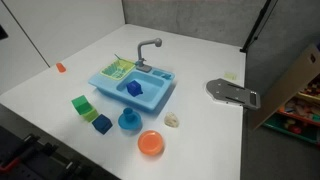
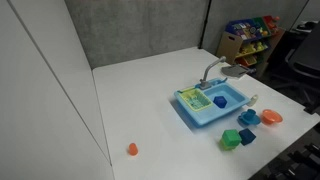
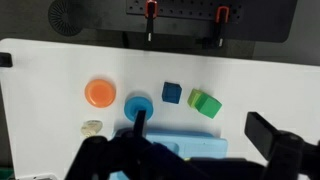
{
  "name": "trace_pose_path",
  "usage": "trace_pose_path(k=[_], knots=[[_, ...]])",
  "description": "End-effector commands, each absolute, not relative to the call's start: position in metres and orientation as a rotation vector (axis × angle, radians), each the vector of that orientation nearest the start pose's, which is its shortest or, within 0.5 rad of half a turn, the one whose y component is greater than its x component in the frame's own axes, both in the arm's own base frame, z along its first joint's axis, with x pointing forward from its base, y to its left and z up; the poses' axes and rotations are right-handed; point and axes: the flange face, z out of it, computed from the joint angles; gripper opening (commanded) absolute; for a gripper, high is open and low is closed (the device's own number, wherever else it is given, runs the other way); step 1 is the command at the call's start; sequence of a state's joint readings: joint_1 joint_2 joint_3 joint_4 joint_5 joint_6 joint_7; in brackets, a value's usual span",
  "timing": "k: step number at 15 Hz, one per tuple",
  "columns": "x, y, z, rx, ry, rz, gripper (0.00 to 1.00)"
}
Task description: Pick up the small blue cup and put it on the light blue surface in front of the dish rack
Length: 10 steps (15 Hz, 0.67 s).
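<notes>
White table (image 1: 200, 140): one small blue cup (image 1: 128, 113), one dish rack (image 1: 118, 68); jaws spread, empty.

table (image 1: 205, 140): white | back wall (image 2: 140, 30): grey, felt-like | side panel (image 2: 40, 80): white | shelf (image 2: 250, 35): colourful boxes | cardboard box (image 1: 298, 85): brown | chair (image 2: 300, 60): black

The small blue cup (image 1: 134, 88) on the table, outside the sunken basin (image 1: 150, 97)
</notes>
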<state>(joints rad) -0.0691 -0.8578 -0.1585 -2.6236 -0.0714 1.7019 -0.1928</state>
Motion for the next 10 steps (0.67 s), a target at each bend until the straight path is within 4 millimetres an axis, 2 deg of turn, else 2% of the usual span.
trace_pose_path(k=[1, 5, 10], knots=[[0.281, -0.075, 0.493, -3.079, -0.055, 0.092, 1.00], [0.282, -0.076, 0.496, -3.081, -0.052, 0.100, 1.00], [0.293, -0.083, 0.522, -3.091, -0.031, 0.107, 1.00]])
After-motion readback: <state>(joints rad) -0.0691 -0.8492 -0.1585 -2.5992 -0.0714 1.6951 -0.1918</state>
